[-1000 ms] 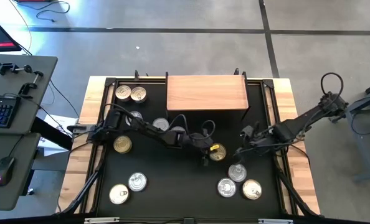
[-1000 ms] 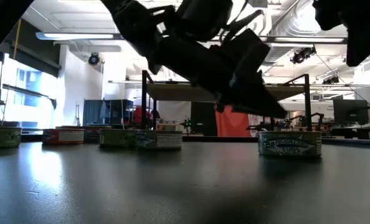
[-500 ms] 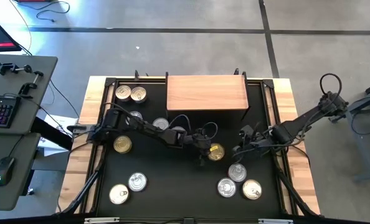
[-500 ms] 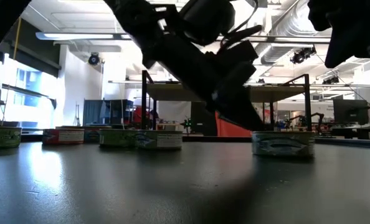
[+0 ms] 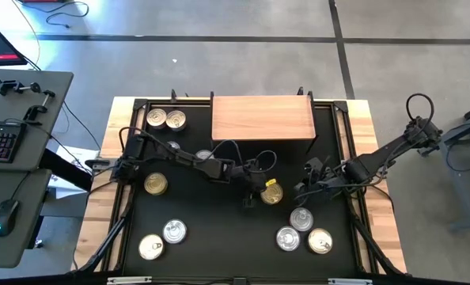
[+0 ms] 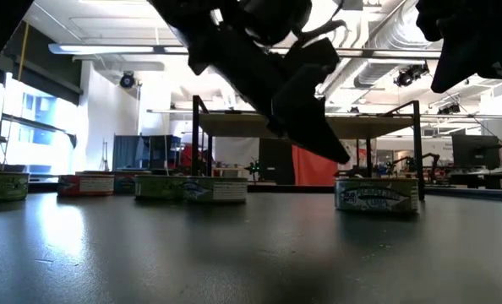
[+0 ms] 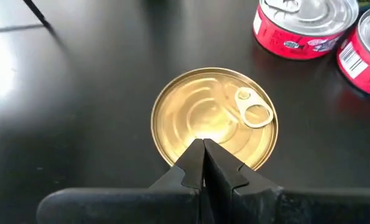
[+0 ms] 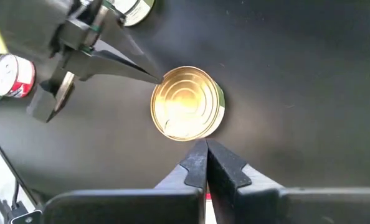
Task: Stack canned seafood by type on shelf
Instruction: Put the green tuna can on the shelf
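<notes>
- The gold can [image 5: 271, 192] sits mid-counter, just in front of the shelf [image 5: 263, 118], with nothing on the shelf yet.
- Over the last second it has slid a little leftward.
- My left tool [image 5: 253, 195], fingers together, hovers just above its near rim; it holds nothing.
- My right tool [image 5: 301, 191], also closed and empty, sits just beside the can's other side.
- I read this as nudging the can into place, not lifting; stacking hasn't started.
- Other cans [image 5: 301, 219] lie scattered around the counter [image 5: 219, 237].
</notes>
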Robot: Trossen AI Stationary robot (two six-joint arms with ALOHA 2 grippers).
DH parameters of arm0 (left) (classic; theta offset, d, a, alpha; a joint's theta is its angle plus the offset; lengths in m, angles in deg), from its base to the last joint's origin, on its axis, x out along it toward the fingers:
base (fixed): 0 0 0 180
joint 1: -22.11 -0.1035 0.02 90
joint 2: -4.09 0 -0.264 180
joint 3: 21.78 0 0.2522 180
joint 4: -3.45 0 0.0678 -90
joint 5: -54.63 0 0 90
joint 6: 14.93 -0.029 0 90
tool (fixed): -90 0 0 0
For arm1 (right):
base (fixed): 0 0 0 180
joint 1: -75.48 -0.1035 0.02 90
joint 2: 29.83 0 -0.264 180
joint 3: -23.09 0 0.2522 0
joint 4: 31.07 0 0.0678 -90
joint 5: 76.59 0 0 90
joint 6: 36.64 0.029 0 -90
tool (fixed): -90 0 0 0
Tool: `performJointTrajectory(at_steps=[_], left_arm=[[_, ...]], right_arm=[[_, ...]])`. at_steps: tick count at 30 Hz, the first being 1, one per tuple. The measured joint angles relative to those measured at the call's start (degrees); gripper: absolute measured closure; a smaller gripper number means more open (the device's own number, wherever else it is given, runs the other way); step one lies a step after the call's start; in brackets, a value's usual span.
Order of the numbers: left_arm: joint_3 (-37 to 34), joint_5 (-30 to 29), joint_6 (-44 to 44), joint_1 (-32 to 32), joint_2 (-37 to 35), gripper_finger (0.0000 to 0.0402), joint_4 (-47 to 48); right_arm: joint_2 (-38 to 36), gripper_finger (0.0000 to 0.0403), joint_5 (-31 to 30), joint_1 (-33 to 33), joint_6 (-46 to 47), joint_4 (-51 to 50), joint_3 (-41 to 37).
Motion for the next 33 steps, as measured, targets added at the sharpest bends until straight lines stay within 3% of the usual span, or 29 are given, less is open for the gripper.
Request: performJointTrajectory(at_steps=[6,20,28,33], left_arm=[[-0.03,1.19,0.47,-0.27,0.5,0.0401,-2.86],[0.04,0.6,-0.29,1.49,0.87,0.0401,3.94],[-0.07,-2.5,-3.59,2.42,-1.66,0.0401,8.46],[0.09,-2.5,-3.47,2.54,-1.29,0.0402,10.99]], right_arm=[[0.0,0.0403,-0.04,-0.02,0.66,-0.04,0.0],[1.07,0.0403,1.06,-0.02,4.19,-0.39,0.0],[12.58,0.0403,9.63,1.69,5.67,2.51,0.02],[20.8,0.0403,10.3,4.74,4.08,9.7,0.02]])
